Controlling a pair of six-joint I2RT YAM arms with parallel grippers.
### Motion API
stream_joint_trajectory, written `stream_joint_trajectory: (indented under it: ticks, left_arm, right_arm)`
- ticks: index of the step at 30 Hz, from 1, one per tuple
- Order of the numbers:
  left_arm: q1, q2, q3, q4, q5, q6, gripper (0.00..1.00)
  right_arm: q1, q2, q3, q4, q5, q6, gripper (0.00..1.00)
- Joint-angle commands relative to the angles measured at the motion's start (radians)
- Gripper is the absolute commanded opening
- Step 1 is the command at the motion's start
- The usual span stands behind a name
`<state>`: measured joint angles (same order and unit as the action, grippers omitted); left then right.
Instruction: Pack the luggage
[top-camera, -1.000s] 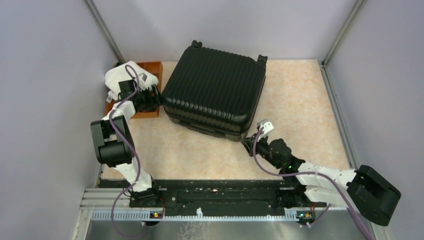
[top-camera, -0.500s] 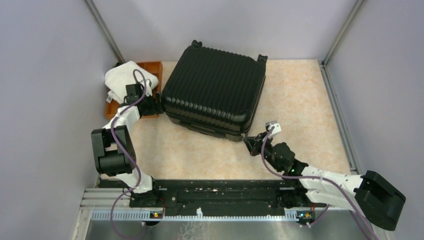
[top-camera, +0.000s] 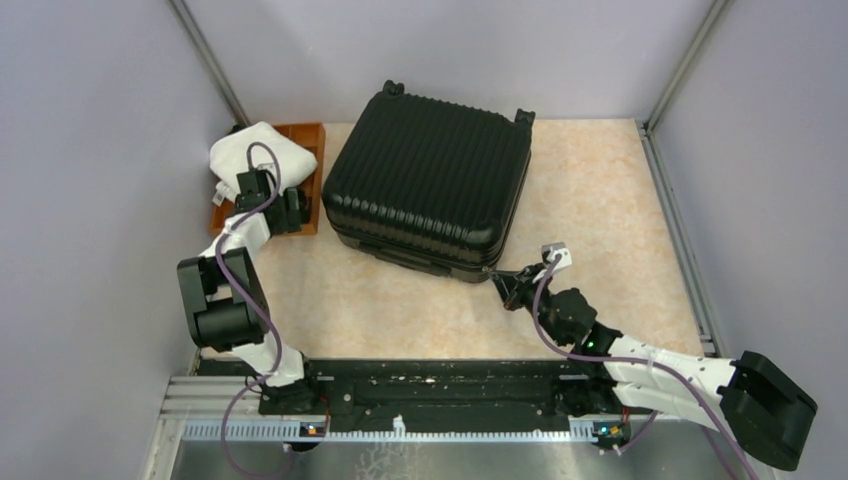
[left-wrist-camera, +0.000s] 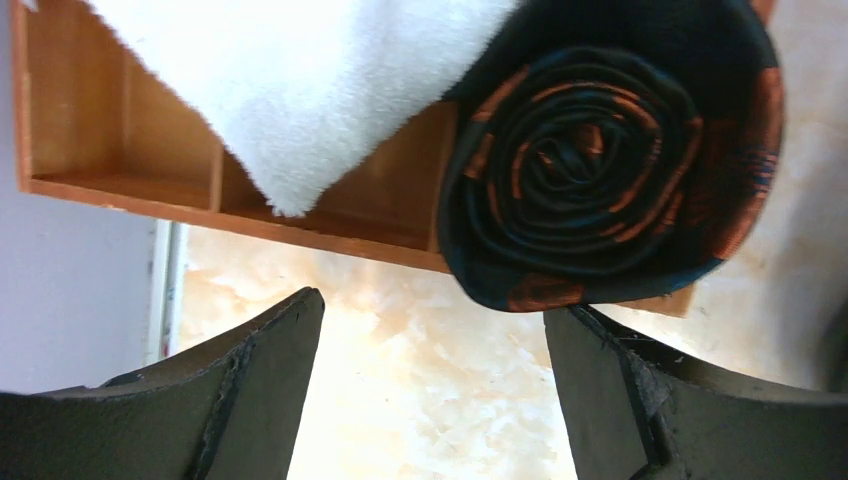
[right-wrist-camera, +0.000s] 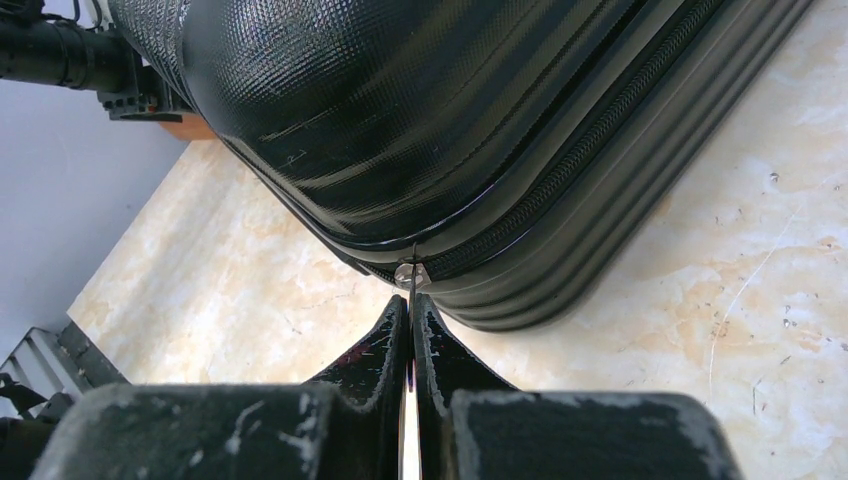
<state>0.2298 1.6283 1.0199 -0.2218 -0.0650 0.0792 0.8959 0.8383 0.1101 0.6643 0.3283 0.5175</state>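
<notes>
We see the large black ribbed hard-shell suitcase lying flat and closed on the beige marbled table, toward the far middle, with two small wheels showing at its far edge. At its near right corner our right gripper has its two fingers pressed together on the small metal zipper pull where the zip runs round the shell's rim – the thin tab is pinched between the tips. Our left gripper hangs over the table just beside the brown wooden compartment tray, which sits at the far left, close by the suitcase's left side. Its fingers are spread wide apart and have hold of nothing. In the tray a fluffy white towel drapes over the dividers, and next to it a rolled dark tie with orange patterning rests at the tray's near edge, overhanging it – its coiled end faces the left wrist camera.
</notes>
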Motion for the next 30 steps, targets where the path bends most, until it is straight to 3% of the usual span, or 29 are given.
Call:
stream_joint_trajectory:
  ticks: [1,3,8,11,13,18,25,30]
  left_arm:
    - [0.01,-0.039,0.023,0.05,-0.096,0.041,0.88]
    - [0.01,-0.067,0.042,-0.015,-0.01,0.028,0.89]
    - [-0.019,-0.253,0.014,-0.034,0.438,0.022,0.9]
    - [-0.02,-0.27,0.004,0.032,0.61,-0.043,0.85]
    - [-0.021,-0.222,0.009,0.085,0.671,-0.101,0.77]
    - [-0.027,0.0,0.167,0.019,0.661,-0.168,0.53]
    - [-0.1,0.154,0.231,0.046,0.631,-0.179,0.49]
    - [-0.137,0.226,0.233,0.04,0.513,-0.224,0.49]
  right_arm:
    - [0.012,-0.025,0.007,0.099,0.014,0.021,0.0]
    - [0.013,-0.029,0.003,0.096,0.011,0.024,0.0]
    - [0.013,-0.037,-0.006,0.091,0.016,0.031,0.0]
    - [0.012,-0.026,-0.004,0.093,0.015,0.036,0.0]
    - [0.011,-0.023,-0.001,0.094,0.011,0.039,0.0]
    - [0.012,-0.032,0.0,0.086,0.016,0.043,0.0]
    - [0.012,-0.059,-0.008,0.054,0.033,0.052,0.0]
    - [0.012,-0.081,0.002,0.022,0.046,0.045,0.0]
